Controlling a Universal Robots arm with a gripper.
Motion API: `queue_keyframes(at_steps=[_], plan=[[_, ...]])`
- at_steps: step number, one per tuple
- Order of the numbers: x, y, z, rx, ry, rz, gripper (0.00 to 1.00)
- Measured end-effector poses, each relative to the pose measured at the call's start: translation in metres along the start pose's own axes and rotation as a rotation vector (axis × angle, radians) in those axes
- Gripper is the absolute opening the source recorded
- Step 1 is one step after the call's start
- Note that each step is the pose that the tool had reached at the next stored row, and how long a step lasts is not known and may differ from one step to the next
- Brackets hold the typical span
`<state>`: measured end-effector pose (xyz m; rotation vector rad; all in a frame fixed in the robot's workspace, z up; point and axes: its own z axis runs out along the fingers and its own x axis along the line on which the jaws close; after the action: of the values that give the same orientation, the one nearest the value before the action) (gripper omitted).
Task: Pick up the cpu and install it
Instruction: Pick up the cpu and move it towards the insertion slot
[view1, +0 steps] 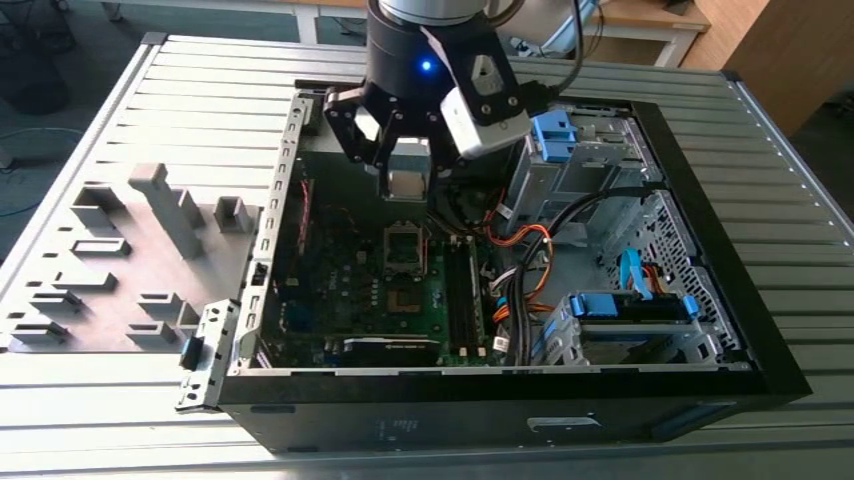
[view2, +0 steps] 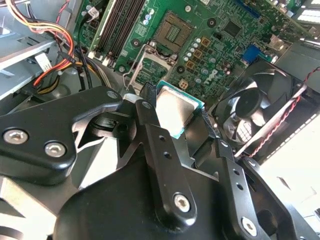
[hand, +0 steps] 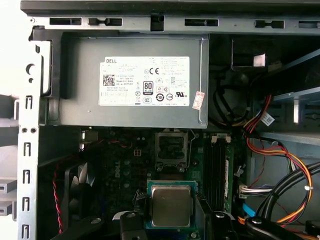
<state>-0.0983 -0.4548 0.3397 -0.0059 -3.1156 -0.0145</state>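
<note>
While claw (view1: 407, 172) hovers above motherboard (view2: 215, 50), cpu (hand: 171, 205) sits gripped within it

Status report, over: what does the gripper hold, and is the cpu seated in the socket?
The gripper shut on the cpu. Held in the air, not seated in the socket. The cables lie aside, apart from the socket.

An open black computer case (view1: 400, 422) lies flat on a slatted metal table (view1: 200, 110), grey fixture blocks (view1: 134, 250) beside it. Inside sit a green motherboard (view1: 360, 300), a grey power-supply box (hand: 135, 50), a black fan (view2: 250, 105), memory sticks (hand: 217, 165), orange and yellow cables (hand: 270, 145) and blue drive bays (view1: 627, 305).
</note>
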Motion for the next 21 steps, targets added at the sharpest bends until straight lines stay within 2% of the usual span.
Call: queue_keyframes(at_steps=[13,21], plan=[[0.0000,0.0000,0.0017,-0.0001,-0.0002,0.000,0.47],[-0.0003,-0.0001,0.0116,0.0016,0.0000,0.000,0.47]])
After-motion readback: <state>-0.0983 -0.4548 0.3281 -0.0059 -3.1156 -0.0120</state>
